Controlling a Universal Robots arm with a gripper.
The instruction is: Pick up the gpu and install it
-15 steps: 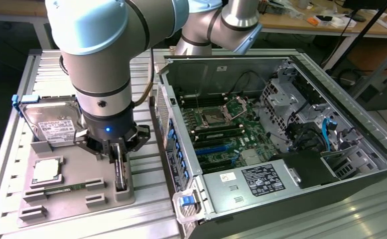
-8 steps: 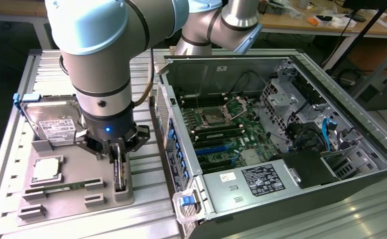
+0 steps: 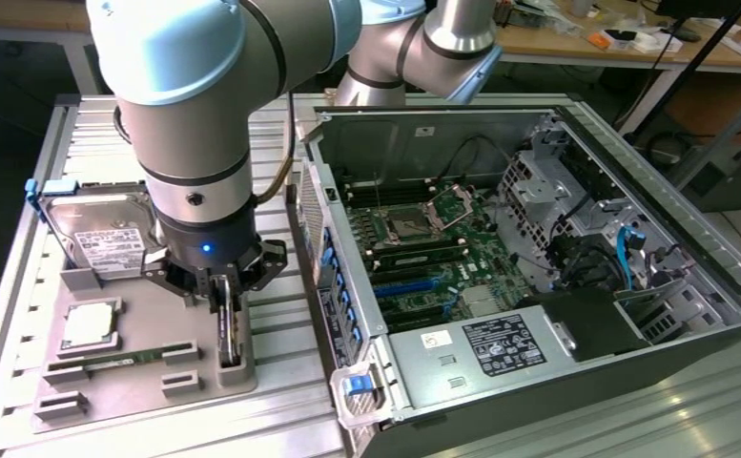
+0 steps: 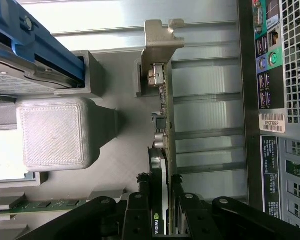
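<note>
Pincer [image 3: 225, 303] clamps the gpu [image 4: 166, 120], edge-on in its holder [image 3: 141, 315].
Narrow grip: a tilted lift could snag the bracket [image 4: 160, 37] and slip the card.

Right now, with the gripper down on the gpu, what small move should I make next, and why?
Probably confirm the grasp, then lift a little, straight up. The gripper sits over the gpu, which stands on edge in its slot in the grey holder. The slot walls sit close on both sides of the card, so a sideways pull would likely bind it.
</note>
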